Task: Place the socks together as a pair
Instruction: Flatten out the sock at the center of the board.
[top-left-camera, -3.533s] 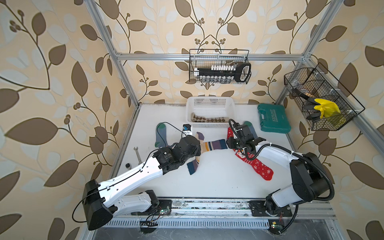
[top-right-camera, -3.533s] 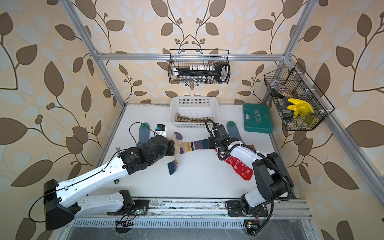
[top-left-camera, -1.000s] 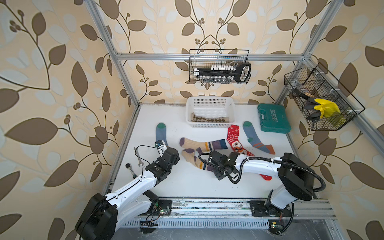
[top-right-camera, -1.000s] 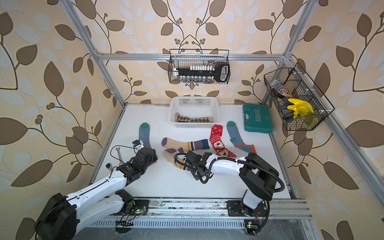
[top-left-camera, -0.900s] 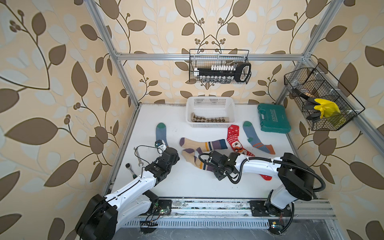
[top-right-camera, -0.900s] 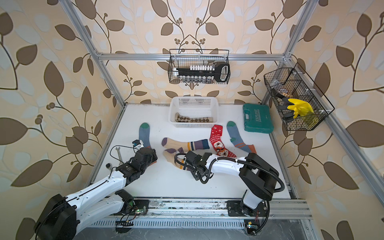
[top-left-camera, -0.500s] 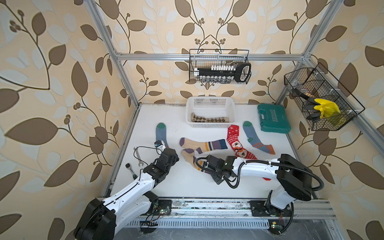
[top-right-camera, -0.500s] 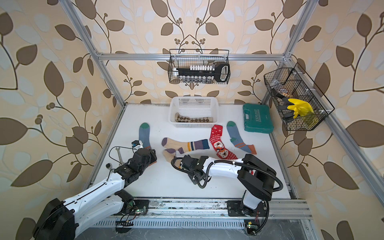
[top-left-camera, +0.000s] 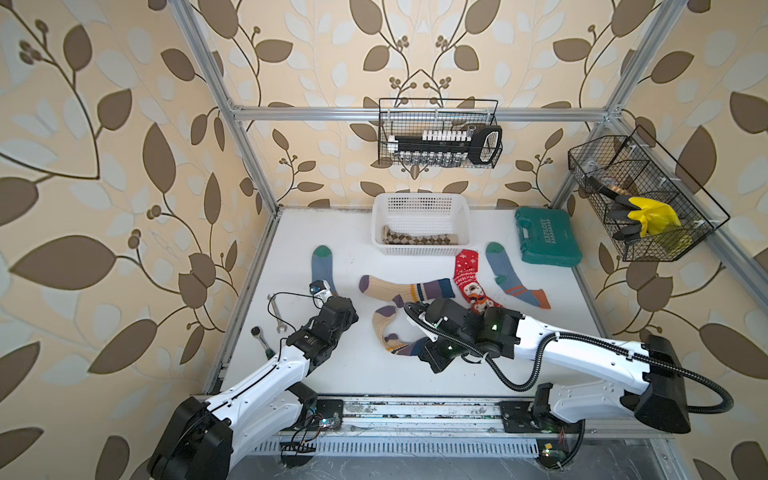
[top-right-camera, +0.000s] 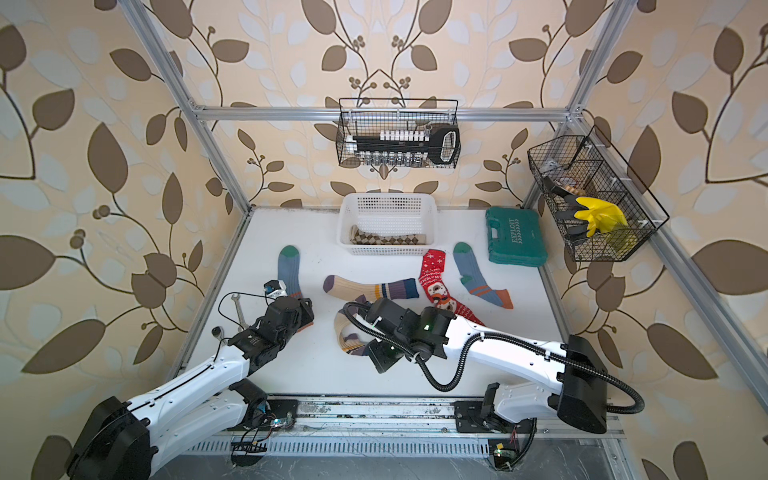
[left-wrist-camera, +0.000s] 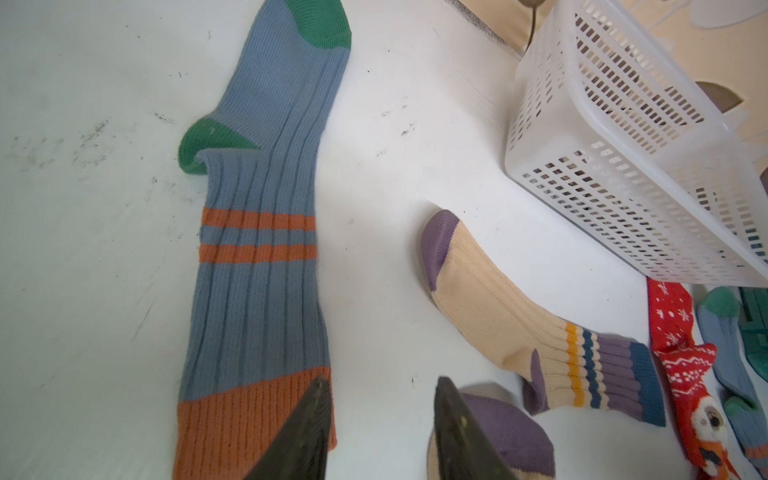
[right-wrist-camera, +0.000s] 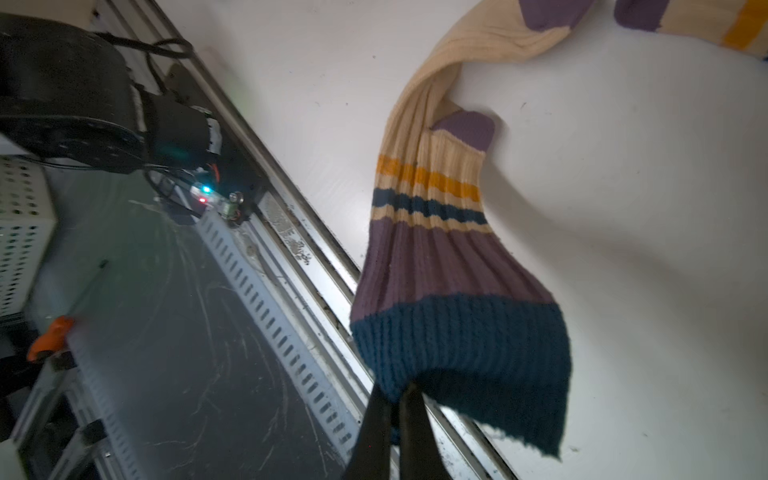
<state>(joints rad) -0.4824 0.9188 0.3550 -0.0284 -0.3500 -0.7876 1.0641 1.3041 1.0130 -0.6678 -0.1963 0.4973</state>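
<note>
White tabletop (top-left-camera: 365, 370). A curled cream striped sock (right-wrist-camera: 428, 232) trails from the right gripper (right-wrist-camera: 395, 401), jaws pinched tight on its navy cuff. Its flat mate (top-left-camera: 405, 287) lies just beyond. Left gripper (left-wrist-camera: 382, 390) is spread and empty, one finger over the orange cuff of the blue-grey sock (left-wrist-camera: 257, 249); contact unclear.

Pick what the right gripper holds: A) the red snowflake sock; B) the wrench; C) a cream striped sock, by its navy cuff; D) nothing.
C: the right wrist view shows the right gripper shut on the navy cuff of the cream striped sock.
</note>
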